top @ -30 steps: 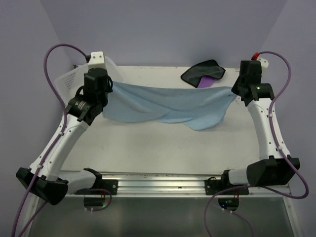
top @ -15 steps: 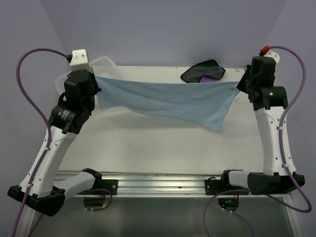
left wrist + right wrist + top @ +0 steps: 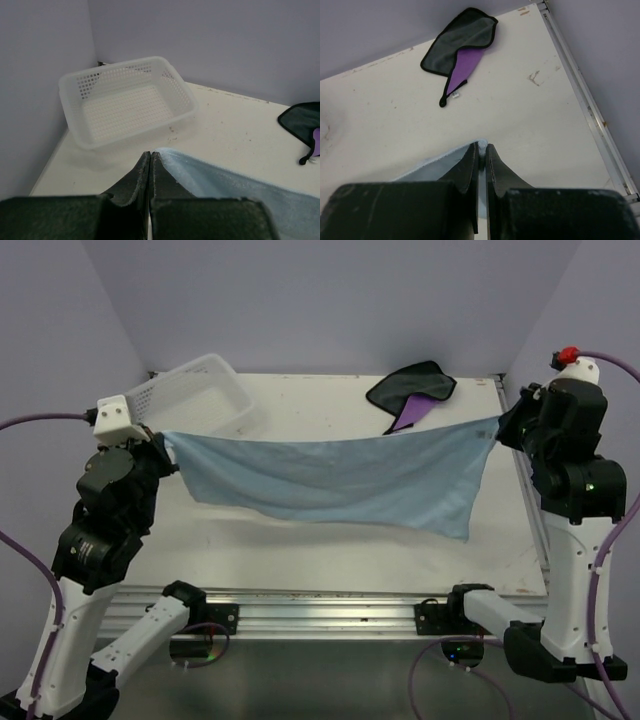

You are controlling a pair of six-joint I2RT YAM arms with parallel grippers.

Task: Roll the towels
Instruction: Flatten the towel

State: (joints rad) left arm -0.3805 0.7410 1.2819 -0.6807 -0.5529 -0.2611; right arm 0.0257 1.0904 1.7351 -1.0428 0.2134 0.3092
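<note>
The light blue towel (image 3: 340, 478) hangs stretched in the air between my two grippers, sagging in the middle above the table. My left gripper (image 3: 163, 437) is shut on its left corner; in the left wrist view (image 3: 150, 154) the blue cloth (image 3: 225, 182) runs off to the right of the shut fingers. My right gripper (image 3: 500, 424) is shut on its right corner; in the right wrist view (image 3: 482, 146) a bit of blue cloth (image 3: 440, 162) shows between the fingertips. The purple towel with a dark grey face (image 3: 412, 388) lies crumpled at the table's far edge, also in the right wrist view (image 3: 460, 50).
A white plastic lattice basket (image 3: 195, 395) stands at the far left corner, seen too in the left wrist view (image 3: 125, 97). The table (image 3: 330, 550) has a metal rail along its right edge (image 3: 582, 105) and one along the near edge (image 3: 330, 605). Purple walls close in on three sides.
Both arms have risen and pulled apart and toward the near side. The blue towel has gone from a twisted drape to a wide stretched sheet, uncovering the basket.
</note>
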